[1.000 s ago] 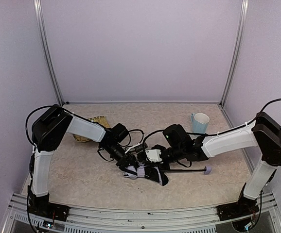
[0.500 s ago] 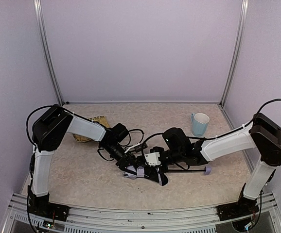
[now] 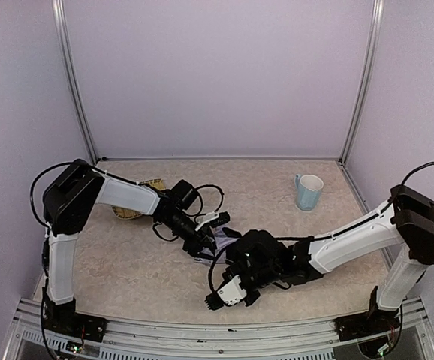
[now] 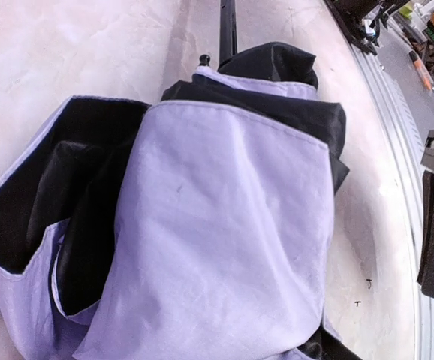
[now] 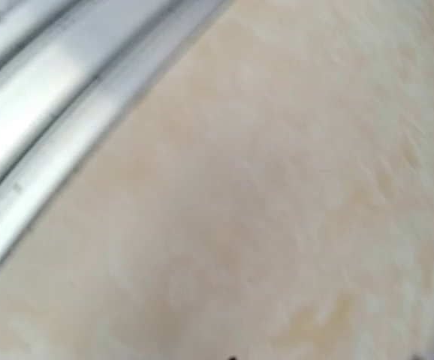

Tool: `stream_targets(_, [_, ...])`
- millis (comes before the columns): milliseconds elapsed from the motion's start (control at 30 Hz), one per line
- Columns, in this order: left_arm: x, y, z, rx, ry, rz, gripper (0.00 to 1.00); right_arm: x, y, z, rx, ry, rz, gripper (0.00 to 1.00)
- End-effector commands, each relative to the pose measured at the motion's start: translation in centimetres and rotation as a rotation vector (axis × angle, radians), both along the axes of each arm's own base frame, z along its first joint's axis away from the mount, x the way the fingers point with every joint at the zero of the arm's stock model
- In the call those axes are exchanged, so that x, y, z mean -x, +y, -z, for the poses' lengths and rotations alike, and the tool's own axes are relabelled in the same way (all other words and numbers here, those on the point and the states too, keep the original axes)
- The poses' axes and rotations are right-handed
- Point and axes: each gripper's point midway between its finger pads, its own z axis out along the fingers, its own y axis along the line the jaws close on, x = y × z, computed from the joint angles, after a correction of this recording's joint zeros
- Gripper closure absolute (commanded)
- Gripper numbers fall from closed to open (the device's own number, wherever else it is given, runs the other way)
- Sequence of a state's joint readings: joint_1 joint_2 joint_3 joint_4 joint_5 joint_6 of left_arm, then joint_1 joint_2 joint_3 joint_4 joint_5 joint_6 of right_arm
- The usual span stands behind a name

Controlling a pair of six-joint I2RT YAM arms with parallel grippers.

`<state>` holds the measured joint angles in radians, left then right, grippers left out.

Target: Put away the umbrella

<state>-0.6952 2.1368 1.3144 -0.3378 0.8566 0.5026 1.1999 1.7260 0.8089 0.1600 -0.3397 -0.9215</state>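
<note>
Finds the umbrella (image 4: 224,225) crumpled on the marbled table (image 3: 127,262) by the left gripper (image 3: 208,241), matte lavender cloth over black lining, shaft thin and straight (cannot tell its opening, nor the right gripper's).

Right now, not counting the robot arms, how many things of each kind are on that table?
umbrella: 1
mug: 1
straw tray: 1
Total: 3

Umbrella (image 4: 224,225): collapsed, pale lavender canopy with black lining, bunched in loose folds on table (image 4: 67,45), thin black shaft (image 4: 227,30) protruding.
</note>
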Motion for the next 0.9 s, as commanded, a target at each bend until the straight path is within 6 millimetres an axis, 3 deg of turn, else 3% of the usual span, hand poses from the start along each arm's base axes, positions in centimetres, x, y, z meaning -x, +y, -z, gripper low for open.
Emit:
stream_targets(0, [-0.4,3.1,5.9,-0.249,-0.094,-0.065,1.00,-1.6,-0.5,-4.7,-0.101,0.010,0.125,0.93])
stream_targets(100, [0.0,2.9,6.1,-0.264,-0.114,-0.057,1.00,-2.8,-0.9,-9.5,-0.212,0.121,0.218,0.89])
stream_targets(233, [1.0,2.8,6.3,-0.279,-0.155,-0.034,1.00,-6.1,-3.8,-15.0,-0.322,0.322,0.346,0.84])
stream_targets(333, [1.8,2.7,6.2,-0.279,-0.188,-0.017,1.00,-8.9,-6.7,-17.4,-0.380,0.501,0.450,0.76])
stream_targets(433, [2.8,2.6,6.0,-0.272,-0.221,0.017,1.00,-13.0,-8.7,-18.5,-0.414,0.618,0.608,0.69])
stream_targets(533, [5.0,2.6,5.2,-0.245,-0.272,0.096,1.00,-18.7,-9.1,-18.3,-0.373,0.721,0.818,0.67])
stream_targets(633, [7.5,2.8,4.8,-0.225,-0.316,0.169,1.00,-22.4,-8.0,-15.7,-0.246,0.819,0.958,0.67])
stream_targets(733, [9.1,3.1,5.0,-0.227,-0.344,0.216,1.00,-24.2,-6.3,-11.6,-0.098,0.939,1.020,0.68])
stream_targets(867, [9.0,3.0,5.3,-0.237,-0.341,0.207,1.00,-25.4,-4.5,-6.5,0.042,1.063,1.047,0.66])
